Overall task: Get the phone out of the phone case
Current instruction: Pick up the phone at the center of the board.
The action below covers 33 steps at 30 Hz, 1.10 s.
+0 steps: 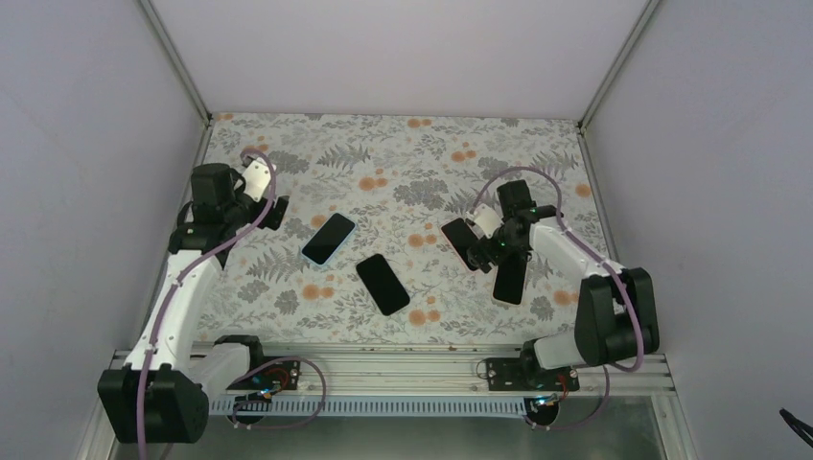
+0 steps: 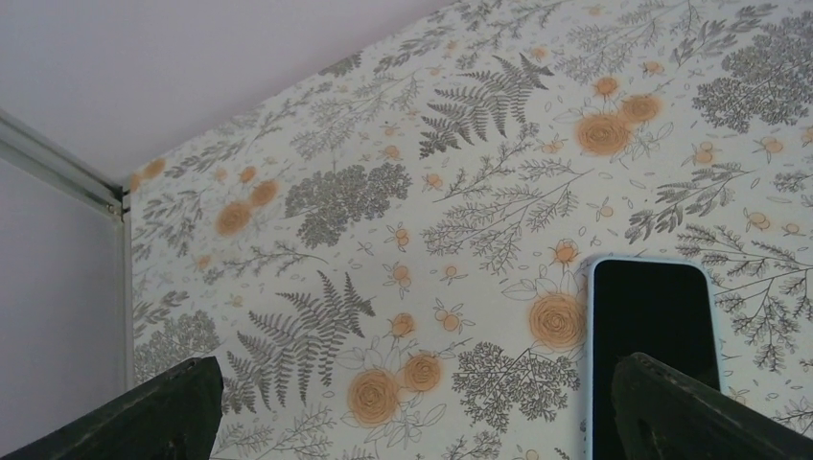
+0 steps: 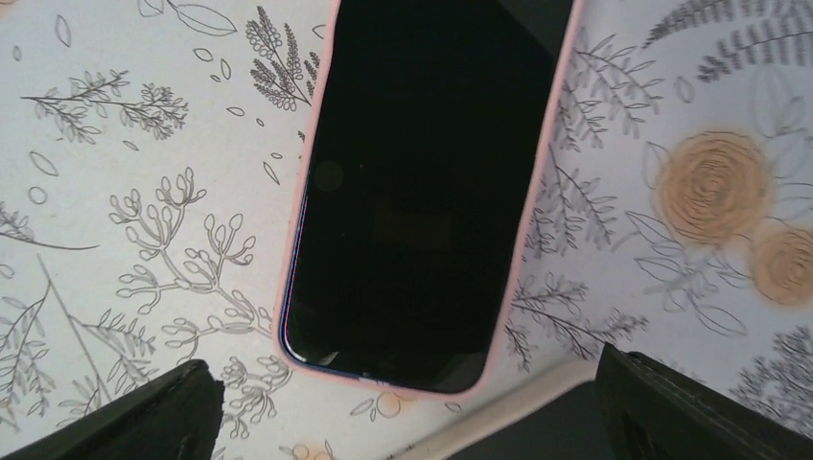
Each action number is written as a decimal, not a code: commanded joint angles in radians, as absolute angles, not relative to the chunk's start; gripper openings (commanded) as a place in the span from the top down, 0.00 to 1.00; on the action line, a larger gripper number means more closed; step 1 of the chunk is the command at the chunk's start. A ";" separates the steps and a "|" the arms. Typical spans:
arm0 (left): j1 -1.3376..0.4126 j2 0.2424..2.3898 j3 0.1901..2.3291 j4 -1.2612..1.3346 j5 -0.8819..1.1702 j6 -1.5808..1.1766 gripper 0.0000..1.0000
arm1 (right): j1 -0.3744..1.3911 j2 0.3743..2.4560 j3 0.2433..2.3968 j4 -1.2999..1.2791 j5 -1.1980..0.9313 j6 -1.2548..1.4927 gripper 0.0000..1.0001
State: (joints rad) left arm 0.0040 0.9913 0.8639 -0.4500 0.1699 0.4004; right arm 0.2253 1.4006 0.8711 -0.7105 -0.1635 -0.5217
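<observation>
Pink-cased phone (image 3: 422, 192), dark screen up, lies flat on the floral surface (image 3: 125, 192), right of centre. Right tool (image 3: 403, 383) hangs directly over the phone's near end. Its fingers (image 3: 144, 417) are spread wide to either side, with nothing gripped and no contact with the case. A cream-edged dark object (image 3: 499, 426) sits just beside that end of the phone; the wrist view does not show what it is. From overhead, a black phone (image 1: 510, 278) lies close by, toward the right arm's base. Left tool (image 2: 414, 402) is likewise released, jaws wide, raised above the surface at the far left. Blue-cased phone (image 2: 652, 326) lies flat, screen up, its near end hidden behind one finger (image 2: 690, 412). A second black phone (image 1: 383, 284) lies near centre, apart from the others.
</observation>
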 commanded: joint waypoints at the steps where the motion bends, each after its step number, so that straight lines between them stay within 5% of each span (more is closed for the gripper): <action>1: 0.008 1.038 0.925 -0.469 0.195 0.446 0.00 | 0.253 1.478 0.899 -0.656 -0.165 -0.504 0.00; 13: 0.008 1.102 0.944 -0.441 0.217 0.451 0.00 | 0.290 1.723 0.991 -0.575 -0.104 -0.481 0.00; 25: 0.008 1.171 0.969 -0.452 0.275 0.479 0.00 | 0.303 1.749 0.954 -0.557 -0.021 -0.498 0.00; 33: 0.002 1.204 0.966 -0.464 0.359 0.497 0.00 | 0.310 1.735 0.915 -0.532 0.064 -0.515 0.23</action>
State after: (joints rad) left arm 0.0040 1.1831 0.9405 -0.4583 0.2775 0.4683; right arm 0.3092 1.7126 0.9592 -0.5674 -0.0921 -0.4843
